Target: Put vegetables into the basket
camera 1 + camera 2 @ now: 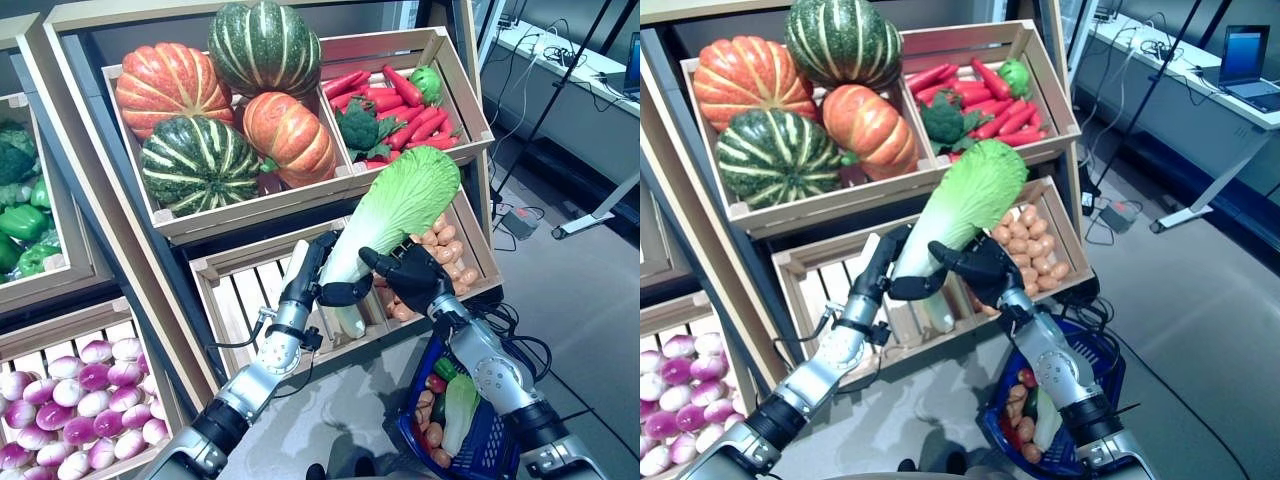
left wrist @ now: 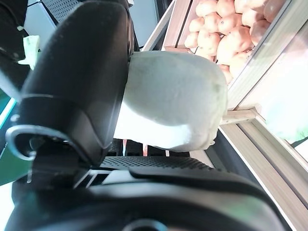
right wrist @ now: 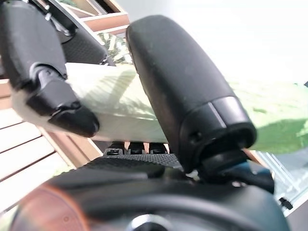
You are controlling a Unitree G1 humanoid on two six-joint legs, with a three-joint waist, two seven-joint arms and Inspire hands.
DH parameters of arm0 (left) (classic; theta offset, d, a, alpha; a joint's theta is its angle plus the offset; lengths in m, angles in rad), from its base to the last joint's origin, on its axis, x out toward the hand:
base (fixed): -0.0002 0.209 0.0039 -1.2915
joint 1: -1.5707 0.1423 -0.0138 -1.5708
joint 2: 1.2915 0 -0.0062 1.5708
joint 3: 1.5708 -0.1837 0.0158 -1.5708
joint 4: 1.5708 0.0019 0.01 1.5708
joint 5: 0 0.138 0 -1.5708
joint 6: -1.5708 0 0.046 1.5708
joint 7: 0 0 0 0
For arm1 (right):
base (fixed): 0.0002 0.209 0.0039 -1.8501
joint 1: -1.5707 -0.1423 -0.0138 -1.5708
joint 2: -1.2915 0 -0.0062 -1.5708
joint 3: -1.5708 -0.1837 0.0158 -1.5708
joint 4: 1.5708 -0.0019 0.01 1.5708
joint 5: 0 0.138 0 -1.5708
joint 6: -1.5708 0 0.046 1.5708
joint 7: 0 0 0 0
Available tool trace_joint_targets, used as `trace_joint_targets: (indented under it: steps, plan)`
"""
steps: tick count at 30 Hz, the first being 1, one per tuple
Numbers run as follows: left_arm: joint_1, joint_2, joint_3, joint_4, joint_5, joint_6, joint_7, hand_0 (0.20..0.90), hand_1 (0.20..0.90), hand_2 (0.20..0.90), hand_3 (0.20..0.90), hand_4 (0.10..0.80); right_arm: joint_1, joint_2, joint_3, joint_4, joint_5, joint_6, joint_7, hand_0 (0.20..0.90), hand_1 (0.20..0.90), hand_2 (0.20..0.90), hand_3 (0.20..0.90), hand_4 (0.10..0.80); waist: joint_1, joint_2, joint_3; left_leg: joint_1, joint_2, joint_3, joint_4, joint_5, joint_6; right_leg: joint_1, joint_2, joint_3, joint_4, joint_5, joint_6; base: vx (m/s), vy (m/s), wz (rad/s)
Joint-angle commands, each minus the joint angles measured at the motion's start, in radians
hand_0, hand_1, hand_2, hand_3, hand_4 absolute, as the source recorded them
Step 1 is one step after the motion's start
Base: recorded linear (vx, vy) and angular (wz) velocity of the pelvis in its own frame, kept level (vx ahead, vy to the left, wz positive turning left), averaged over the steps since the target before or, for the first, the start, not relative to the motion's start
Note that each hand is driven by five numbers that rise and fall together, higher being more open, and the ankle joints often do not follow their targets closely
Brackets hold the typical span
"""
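A long napa cabbage (image 1: pixel 400 200) with a white stalk end and green leaves is held up in front of the shelf's lower crates. My left hand (image 1: pixel 305 275) is shut on its white lower part (image 2: pixel 173 106), thumb wrapped across the front. My right hand (image 1: pixel 418 280) rests open against the same cabbage (image 3: pixel 120 106) from the other side, just above the left. A blue wire basket (image 1: pixel 1102 375) hangs low under my right forearm. It holds another cabbage, potatoes and other vegetables.
The shelf's upper crates hold pumpkins (image 1: pixel 230 110) and red peppers with broccoli (image 1: pixel 400 100). Behind the hands are a bare slatted crate (image 1: pixel 245 290) and a crate of small orange vegetables (image 1: pixel 445 250). Purple turnips (image 1: pixel 70 400) and green peppers (image 1: pixel 20 220) lie left. A desk (image 1: pixel 570 70) stands far right.
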State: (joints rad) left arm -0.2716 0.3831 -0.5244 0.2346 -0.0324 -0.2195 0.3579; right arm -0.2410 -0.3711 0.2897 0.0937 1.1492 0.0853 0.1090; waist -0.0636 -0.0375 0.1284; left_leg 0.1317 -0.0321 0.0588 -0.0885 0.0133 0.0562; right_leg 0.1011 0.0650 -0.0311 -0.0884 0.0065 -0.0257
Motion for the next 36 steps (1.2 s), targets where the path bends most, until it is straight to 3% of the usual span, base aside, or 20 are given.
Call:
trace_joint_targets:
  steps: [1,10,19,31,36]
  plan:
    - [-0.129,-0.038,-0.114,-0.013,0.052,-0.17,-0.069,0.3,0.3,0.3,0.3,0.4,-0.142,0.08,-0.088,-0.112,0.111,-0.14,0.1,0.9,0.9,0.9,0.9,0.8,0.009,-0.011,-0.116,-0.008,-0.053,-0.021,0.001,-0.075,0.036,0.023,0.0,-0.031,0.003,-0.024,0.011,0.0,0.0,0.0]
    - [-0.076,-0.034,-0.17,0.039,0.059,-0.144,-0.113,0.3,0.3,0.3,0.3,0.4,-0.183,0.074,-0.129,-0.136,0.079,-0.228,0.099,0.9,0.9,0.9,0.9,0.8,0.012,-0.009,-0.116,-0.01,-0.052,-0.02,0.001,-0.078,0.037,0.021,0.0,-0.03,0.005,-0.029,0.01,0.0,0.0,0.0]
    - [0.017,-0.041,-0.202,0.145,0.053,-0.112,-0.133,0.3,0.3,0.3,0.3,0.4,-0.243,0.034,-0.194,-0.177,-0.021,-0.414,0.089,0.9,0.9,0.9,0.9,0.8,0.019,-0.004,-0.11,-0.009,-0.05,-0.02,0.001,-0.08,0.036,0.02,0.0,-0.031,0.007,-0.031,0.009,0.0,0.0,0.0]
    - [0.041,-0.044,-0.193,0.194,0.048,-0.121,-0.123,0.3,0.3,0.3,0.3,0.4,-0.274,-0.01,-0.22,-0.229,-0.163,-0.587,0.038,0.9,0.9,0.9,0.9,0.8,0.019,0.001,-0.111,-0.006,-0.052,-0.022,0.001,-0.083,0.038,0.019,-0.001,-0.026,0.016,-0.037,0.009,0.0,0.001,0.0]
    - [0.035,-0.051,-0.195,0.182,0.044,-0.126,-0.119,0.3,0.3,0.3,0.3,0.4,-0.276,0.011,-0.214,-0.244,-0.159,-0.603,0.056,0.9,0.9,0.9,0.9,0.8,0.022,0.003,-0.109,-0.005,-0.054,-0.027,0.001,-0.084,0.041,0.017,0.0,-0.024,0.023,-0.041,0.007,0.0,0.0,0.0]
